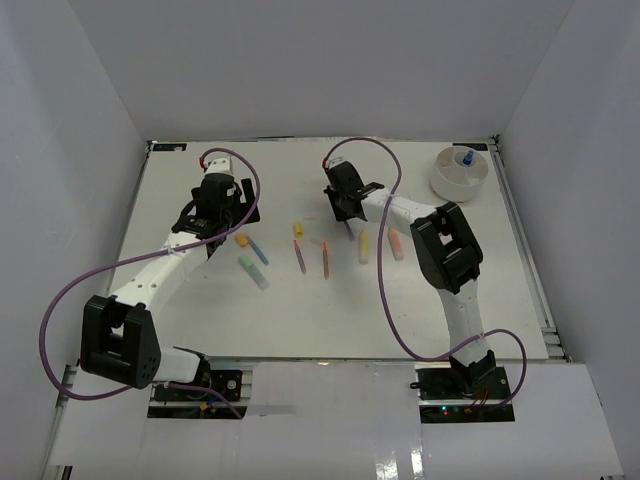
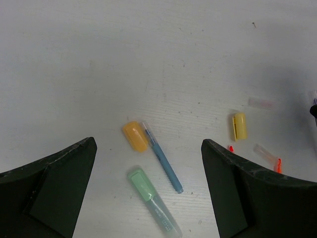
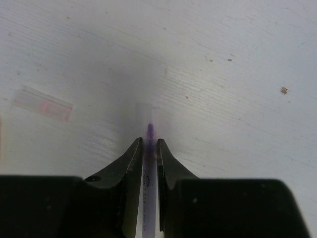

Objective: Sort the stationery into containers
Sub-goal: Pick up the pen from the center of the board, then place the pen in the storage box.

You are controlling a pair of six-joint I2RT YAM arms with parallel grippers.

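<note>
From above, a white desk (image 1: 330, 310) carries two arms. The left pincer (image 1: 213, 238) hangs over the left half of the desk, near an orange eraser (image 1: 241, 240), a blue pen (image 1: 258, 251) and a green highlighter (image 1: 253, 271). The right pincer (image 1: 347, 226) sits near the middle of the desk, toward the far edge; its tips are too small here to judge. More items lie loose mid-desk: a yellow eraser (image 1: 298, 229), a pink pen (image 1: 299, 256), an orange pen (image 1: 325, 259), a yellow highlighter (image 1: 364, 246) and an orange highlighter (image 1: 396, 243). A white tub (image 1: 459, 174) stands at the far right corner with a blue-capped bottle (image 1: 466, 158) inside; its dividers are hard to make out.

The left wrist view shows the left pincer (image 2: 148, 186) spread wide and holding nothing. Between its fingers (image 2: 54, 188) lie the orange eraser (image 2: 134, 136), touching the blue pen (image 2: 162, 163), and the green highlighter (image 2: 153, 201), whose end is cut off by the lower edge. The yellow eraser (image 2: 239, 126) lies to the right; the orange pen (image 2: 270, 156) is partly hidden behind the right finger, and a faint clear piece (image 2: 261, 102) is blurred.

The right wrist view shows the right pincer (image 3: 149, 148) clenched on a purple pen (image 3: 149, 163), its tip pointing at the desk and out of focus. A clear, pinkish cap (image 3: 42, 103) lies on the desk to the left.
</note>
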